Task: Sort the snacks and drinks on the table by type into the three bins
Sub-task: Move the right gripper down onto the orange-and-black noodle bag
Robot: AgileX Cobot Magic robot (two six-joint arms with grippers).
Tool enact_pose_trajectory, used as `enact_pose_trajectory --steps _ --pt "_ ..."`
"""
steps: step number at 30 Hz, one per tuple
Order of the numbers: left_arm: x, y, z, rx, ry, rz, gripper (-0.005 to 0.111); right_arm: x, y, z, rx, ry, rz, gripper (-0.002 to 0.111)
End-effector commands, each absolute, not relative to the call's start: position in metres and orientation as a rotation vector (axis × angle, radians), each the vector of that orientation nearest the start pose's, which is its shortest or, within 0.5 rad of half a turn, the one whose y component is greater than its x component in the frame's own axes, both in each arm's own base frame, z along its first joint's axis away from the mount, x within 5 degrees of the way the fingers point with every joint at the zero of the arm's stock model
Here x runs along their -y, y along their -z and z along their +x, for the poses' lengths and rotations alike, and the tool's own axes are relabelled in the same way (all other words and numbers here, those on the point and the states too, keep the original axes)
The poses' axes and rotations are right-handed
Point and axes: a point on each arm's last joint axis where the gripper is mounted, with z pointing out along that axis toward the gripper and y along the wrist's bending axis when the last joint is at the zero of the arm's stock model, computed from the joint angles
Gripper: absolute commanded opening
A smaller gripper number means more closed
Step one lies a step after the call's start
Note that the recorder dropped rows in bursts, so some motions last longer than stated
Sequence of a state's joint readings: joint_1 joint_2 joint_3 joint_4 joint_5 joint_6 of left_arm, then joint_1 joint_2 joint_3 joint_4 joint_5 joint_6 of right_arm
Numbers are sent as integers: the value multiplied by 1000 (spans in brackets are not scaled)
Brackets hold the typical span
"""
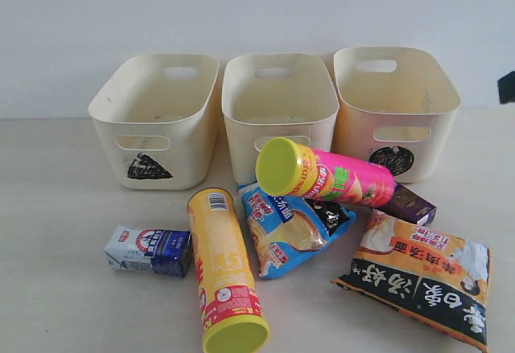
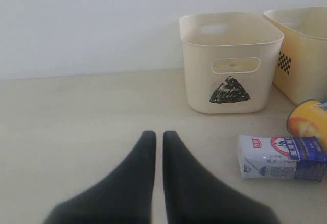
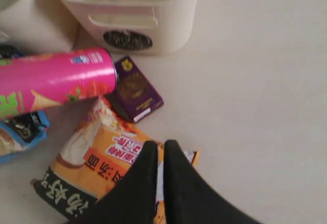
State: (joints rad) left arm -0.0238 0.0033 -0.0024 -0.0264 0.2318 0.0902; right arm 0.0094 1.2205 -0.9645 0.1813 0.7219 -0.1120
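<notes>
Three cream bins stand in a row: triangle (image 1: 157, 120), middle (image 1: 278, 108), circle (image 1: 394, 108). In front lie a pink cylinder (image 1: 338, 178) resting on a blue bag (image 1: 290, 228), a yellow cylinder (image 1: 224, 268), an orange-black bag (image 1: 422, 277), a white-blue carton (image 1: 149, 250) and a dark purple carton (image 1: 409, 204). My left gripper (image 2: 159, 134) is shut and empty over bare table, apart from the white-blue carton (image 2: 281, 156). My right gripper (image 3: 160, 145) is shut above the corner of the orange-black bag (image 3: 97, 168), near the purple carton (image 3: 135, 89).
The beige table (image 1: 56, 208) has open surface at the left and at the far right. A white wall rises behind the bins. A dark part (image 1: 506, 88) shows at the exterior view's right edge. The checker-marked bin (image 2: 301, 50) stands beside the triangle bin (image 2: 230, 60).
</notes>
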Motion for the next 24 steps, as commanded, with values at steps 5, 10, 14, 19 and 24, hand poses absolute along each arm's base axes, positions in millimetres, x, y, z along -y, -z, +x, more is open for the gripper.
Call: enact_pose_trajectory --steps 5,10,14,19,24 --pt "2 -193 56 -1707 -30 80 4 -17 -269 277 -2590 -260 54 1" --pt "2 -193 56 -1707 -30 80 4 -4 -236 278 -2591 -465 283 1" --pt "2 -193 56 -1707 -30 80 4 16 -210 268 -2576 -691 426 1" --pt "2 -193 56 -1707 -30 80 4 40 -178 257 -2610 -870 540 23" --pt "2 -193 56 -1707 -30 80 4 45 -158 255 -2640 -819 601 80"
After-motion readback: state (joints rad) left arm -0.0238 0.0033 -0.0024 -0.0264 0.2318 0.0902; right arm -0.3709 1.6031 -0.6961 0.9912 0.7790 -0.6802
